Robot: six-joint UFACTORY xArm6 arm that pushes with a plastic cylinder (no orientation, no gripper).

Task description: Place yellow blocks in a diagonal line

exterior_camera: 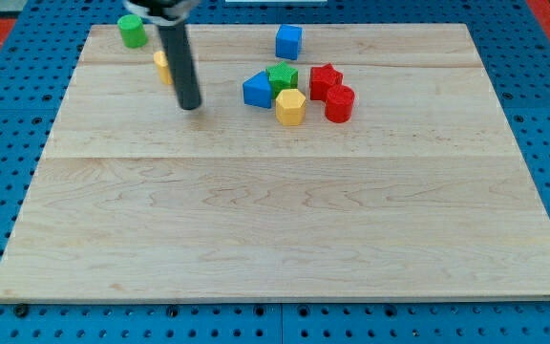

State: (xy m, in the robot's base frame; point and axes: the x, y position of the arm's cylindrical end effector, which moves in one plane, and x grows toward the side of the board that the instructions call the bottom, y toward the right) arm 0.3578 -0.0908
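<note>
Wooden board [285, 239] fills most of the view, and its part nearest the view's bottom is plain pale wood. Closest of the blocks is a yellow hexagon block [290, 107], which is chunky with six sides and a flat top. It sits in a small bunch near the view's top middle. A second yellow block [161, 65] is seen at the view's top left, but it is mostly hidden behind the dark rod [178, 53], so its shape cannot be told.

Two yellow blocks are counted. Two blue ones are counted: a blue block [256, 90] with a slanted shape touching the yellow hexagon's upper left, and a blue cube [288, 41] apart, higher up. Two green ones are seen: a green star block [282, 75] in the bunch and a green cylinder [133, 31] at the top left. Two red ones are seen: a red star block [324, 80] and a red cylinder [339, 103], side by side.

No claw is fitted, so nothing is gripped. My tip [190, 105] rests on the board just below the hidden yellow block, well left of the bunch.
</note>
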